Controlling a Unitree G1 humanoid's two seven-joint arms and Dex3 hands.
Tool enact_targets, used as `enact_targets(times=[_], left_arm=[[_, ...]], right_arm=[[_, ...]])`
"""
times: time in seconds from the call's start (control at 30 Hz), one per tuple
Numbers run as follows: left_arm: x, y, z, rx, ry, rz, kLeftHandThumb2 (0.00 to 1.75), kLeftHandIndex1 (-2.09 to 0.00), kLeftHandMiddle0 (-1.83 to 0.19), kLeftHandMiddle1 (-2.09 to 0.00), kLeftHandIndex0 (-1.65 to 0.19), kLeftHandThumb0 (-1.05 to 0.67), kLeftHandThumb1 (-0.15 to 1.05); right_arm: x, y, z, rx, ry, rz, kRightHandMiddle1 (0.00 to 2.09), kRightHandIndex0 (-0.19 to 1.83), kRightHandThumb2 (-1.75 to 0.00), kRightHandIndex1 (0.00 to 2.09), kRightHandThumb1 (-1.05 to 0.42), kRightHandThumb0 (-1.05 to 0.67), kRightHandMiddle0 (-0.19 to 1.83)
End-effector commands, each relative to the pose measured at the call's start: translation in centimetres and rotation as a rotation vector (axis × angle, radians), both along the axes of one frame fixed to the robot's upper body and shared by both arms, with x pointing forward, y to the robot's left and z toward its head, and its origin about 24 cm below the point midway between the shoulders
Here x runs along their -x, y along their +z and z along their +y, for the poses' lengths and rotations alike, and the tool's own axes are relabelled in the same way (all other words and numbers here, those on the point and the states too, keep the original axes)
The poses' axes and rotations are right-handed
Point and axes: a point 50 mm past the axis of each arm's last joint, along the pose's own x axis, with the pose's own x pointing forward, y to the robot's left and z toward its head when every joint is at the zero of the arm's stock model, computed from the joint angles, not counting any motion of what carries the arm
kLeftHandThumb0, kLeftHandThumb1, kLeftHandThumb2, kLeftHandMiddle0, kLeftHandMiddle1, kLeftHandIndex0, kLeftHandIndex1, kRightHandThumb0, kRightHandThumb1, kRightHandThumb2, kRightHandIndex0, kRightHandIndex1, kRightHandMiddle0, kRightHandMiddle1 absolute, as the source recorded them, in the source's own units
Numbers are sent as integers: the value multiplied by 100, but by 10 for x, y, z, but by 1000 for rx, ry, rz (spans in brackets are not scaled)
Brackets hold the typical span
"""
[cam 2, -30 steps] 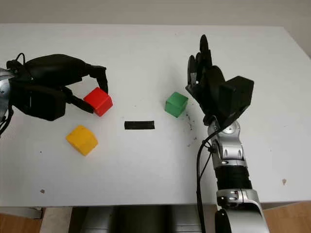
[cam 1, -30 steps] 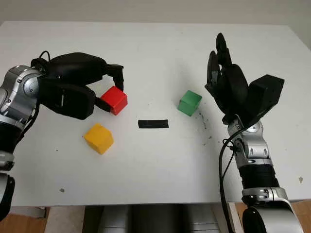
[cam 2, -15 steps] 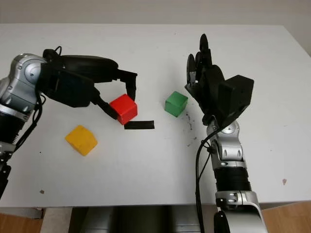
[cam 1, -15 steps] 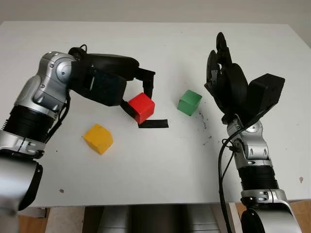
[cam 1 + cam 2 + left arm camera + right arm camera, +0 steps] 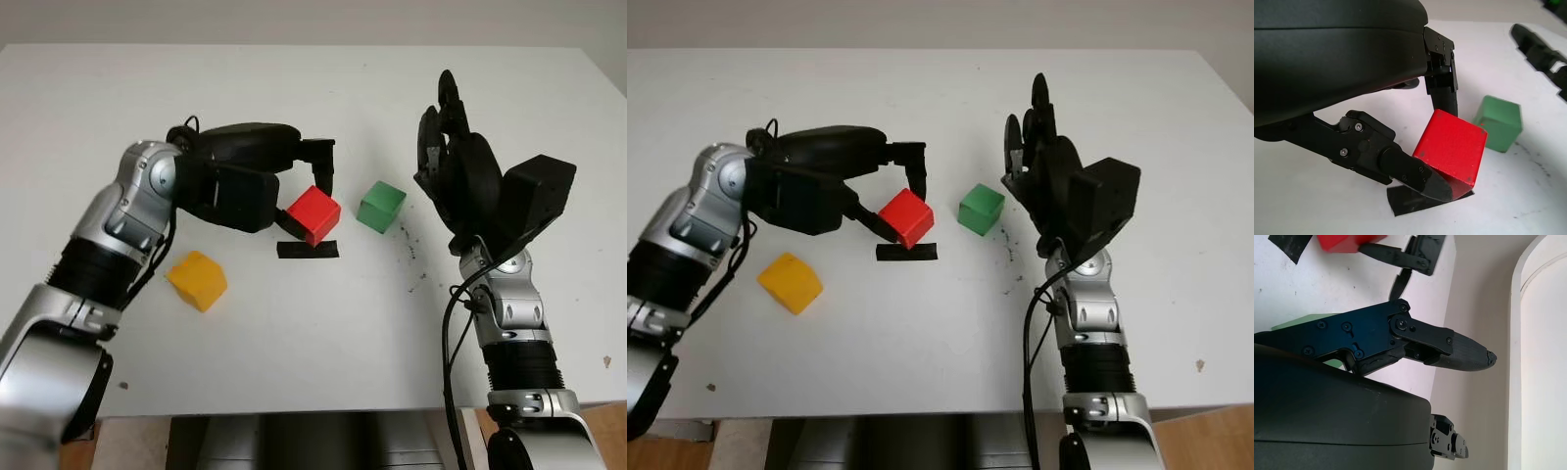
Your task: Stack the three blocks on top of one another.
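From the head camera, your left hand (image 5: 294, 181) gripped the red block (image 5: 313, 214), tilted, over the black tape strip (image 5: 308, 249) near the middle of the table (image 5: 294, 88). The green block (image 5: 381, 207) sat just beside it, toward the right edge; the yellow block (image 5: 197, 280) lay well apart, toward the left edge. Your right hand (image 5: 456, 171) hung open, raised just right of the green block.

At the left wrist, two fingers (image 5: 1415, 174) pinched the red block (image 5: 1450, 148) on opposite faces.

At the right wrist, the hand held nothing.

No block was stacked yet, so I judge the whole tower was left for you to build
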Motion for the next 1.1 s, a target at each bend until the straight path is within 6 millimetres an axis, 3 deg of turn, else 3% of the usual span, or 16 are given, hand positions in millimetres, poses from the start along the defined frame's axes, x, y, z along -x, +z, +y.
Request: enact_targets(times=[0.0,0.47,0.73,1.07], left_arm=[[4,5,1,19,32,-54,6,-200,-23,-8,-18,-35,102],[12,-1,3,-40,160,-29,6,-192,-27,-8,-17,-31,104],[7,5,-3,-8,195,96,5,-179,-31,-9,-22,-35,103],[1,3,-5,23,189,168,5,-188,-31,-11,-31,-38,100]], right_arm=[[2,2,1,-6,4,-11,0,-19,-68,0,-105,-67,-19],[1,4,3,-10,12,-19,0,-19,-67,0,-105,-67,-19],[1,3,4,-10,12,-17,0,-19,-66,0,-105,-68,-19],[2,1,4,-11,13,-19,0,-19,-65,0,-105,-70,-19]])
